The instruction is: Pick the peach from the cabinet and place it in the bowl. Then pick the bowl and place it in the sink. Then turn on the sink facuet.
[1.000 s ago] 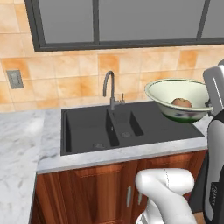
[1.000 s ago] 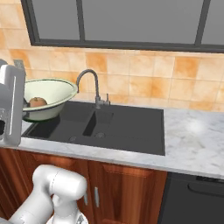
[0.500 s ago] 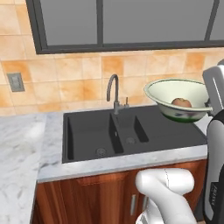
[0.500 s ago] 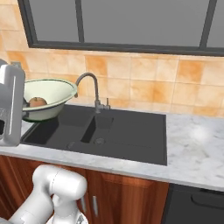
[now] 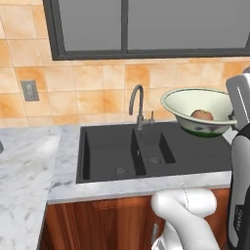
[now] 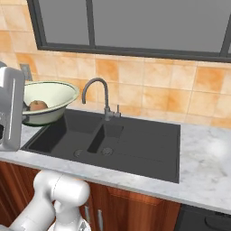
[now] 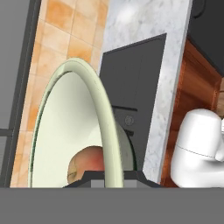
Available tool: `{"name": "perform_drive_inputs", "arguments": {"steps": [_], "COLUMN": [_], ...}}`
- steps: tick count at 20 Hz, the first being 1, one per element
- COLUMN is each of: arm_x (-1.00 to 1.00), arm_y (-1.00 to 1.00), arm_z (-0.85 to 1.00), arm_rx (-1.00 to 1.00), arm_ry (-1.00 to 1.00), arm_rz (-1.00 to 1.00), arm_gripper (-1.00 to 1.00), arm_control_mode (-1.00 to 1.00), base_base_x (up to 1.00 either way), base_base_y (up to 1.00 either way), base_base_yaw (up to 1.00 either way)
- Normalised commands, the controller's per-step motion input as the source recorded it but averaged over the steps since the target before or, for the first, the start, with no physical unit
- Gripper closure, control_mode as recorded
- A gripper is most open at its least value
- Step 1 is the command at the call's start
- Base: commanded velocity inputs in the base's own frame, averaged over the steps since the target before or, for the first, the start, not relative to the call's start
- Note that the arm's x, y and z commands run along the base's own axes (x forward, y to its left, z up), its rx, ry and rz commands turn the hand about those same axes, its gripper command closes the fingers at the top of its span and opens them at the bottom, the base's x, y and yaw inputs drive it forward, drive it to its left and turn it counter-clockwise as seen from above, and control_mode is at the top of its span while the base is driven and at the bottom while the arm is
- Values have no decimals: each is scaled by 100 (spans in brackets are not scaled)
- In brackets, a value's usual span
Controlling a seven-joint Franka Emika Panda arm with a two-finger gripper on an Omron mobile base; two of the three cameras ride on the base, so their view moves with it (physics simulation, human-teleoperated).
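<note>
Left base view: I see the bowl (image 5: 199, 110) held up right of the sink (image 5: 146, 151), peach (image 5: 201, 115) inside. Hand view: fingers (image 7: 113, 178) pinch the bowl's rim.

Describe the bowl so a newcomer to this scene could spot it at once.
Find the black sink under the window, with the grey faucet behind it. Raised in the air at the sink's end is the bowl: wide, cream-white, with a dark green band low outside, and the peach inside.

Base (camera too) leftward along sink (image 5: 146, 151)
</note>
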Motion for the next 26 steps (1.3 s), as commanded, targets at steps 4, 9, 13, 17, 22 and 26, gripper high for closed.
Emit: {"name": "perform_drive_inputs", "arguments": {"steps": [4, 9, 13, 17, 22, 26], "arm_x": [0, 0, 0, 0, -4, -1], "arm_y": [0, 0, 0, 0, 33, 100], "arm_z": [0, 0, 0, 0, -5, -23], "arm_rx": [0, 0, 0, 0, 0, 0], "arm_ry": [0, 0, 0, 0, 0, 8], "arm_rz": [0, 0, 0, 0, 0, -5], "arm_gripper": [100, 100, 100, 100, 100, 100], "arm_control_mode": [100, 100, 100, 100, -100, -100], "base_base_x": [54, 55, 26, 0, -1, 0], "base_base_y": [0, 0, 0, 6, 21, 0], "base_base_yaw": [18, 18, 8, 1, 2, 0]}}
